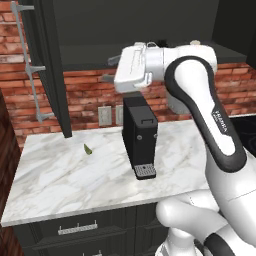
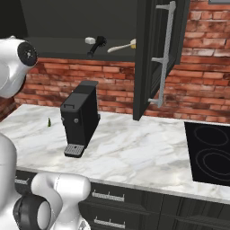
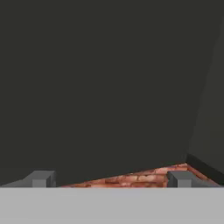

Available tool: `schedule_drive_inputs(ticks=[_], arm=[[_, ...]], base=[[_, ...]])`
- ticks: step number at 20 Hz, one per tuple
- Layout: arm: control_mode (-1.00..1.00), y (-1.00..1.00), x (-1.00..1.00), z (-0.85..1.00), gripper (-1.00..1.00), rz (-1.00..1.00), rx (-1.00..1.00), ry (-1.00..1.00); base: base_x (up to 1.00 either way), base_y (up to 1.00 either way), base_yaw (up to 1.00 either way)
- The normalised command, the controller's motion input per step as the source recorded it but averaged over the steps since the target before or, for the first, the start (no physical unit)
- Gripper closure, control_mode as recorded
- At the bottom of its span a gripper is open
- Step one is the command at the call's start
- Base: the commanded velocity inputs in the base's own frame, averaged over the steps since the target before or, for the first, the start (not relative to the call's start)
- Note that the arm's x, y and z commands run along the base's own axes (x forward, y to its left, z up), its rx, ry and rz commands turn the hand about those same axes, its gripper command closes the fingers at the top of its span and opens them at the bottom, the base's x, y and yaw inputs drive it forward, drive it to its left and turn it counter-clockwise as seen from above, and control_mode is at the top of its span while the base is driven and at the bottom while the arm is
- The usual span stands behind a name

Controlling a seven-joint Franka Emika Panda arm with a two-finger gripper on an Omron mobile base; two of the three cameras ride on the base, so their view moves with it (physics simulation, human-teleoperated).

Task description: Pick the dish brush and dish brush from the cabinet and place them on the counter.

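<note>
The cabinet (image 2: 147, 54) stands open above the counter (image 2: 134, 155). On its shelf lie the black dish brush (image 2: 98, 45) and, to its right, the cream-handled dish brush (image 2: 120, 46) with its tan head toward the open door. My gripper (image 1: 110, 69) is up at shelf height in front of the cabinet's (image 1: 52, 75) open mouth, left of the brushes and apart from them. In the hand view the gripper (image 3: 110, 179) is open with nothing between the fingertips (image 3: 41, 178), facing the dark inner side of the open left cabinet door with a strip of brick below.
A small white block (image 2: 90, 40) lies left of the black brush. A black coffee machine (image 1: 140, 135) stands on the counter (image 1: 60, 172) under the shelf, a small green item (image 1: 88, 149) to its left. A black cooktop (image 2: 211, 152) lies at the right. Both cabinet doors swing outward.
</note>
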Motion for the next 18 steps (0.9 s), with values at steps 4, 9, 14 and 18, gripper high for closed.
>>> schedule_drive_inputs(ticks=[4, 9, 14, 18], arm=[[-1.00, -0.43, -0.03, 0.16, -1.00, -0.27, 0.00, 0.07], [-1.00, -0.42, -0.02, 0.10, -1.00, -0.27, -0.01, 0.09], [-1.00, -0.46, -0.01, 0.02, -1.00, -0.27, -0.02, 0.07], [-1.00, -0.50, -0.01, 0.03, -1.00, -0.26, -0.02, 0.03]], base=[[0.00, 0.00, 0.00], [0.00, 0.00, 0.00], [0.00, 0.00, 0.00], [0.00, 0.00, 0.00]])
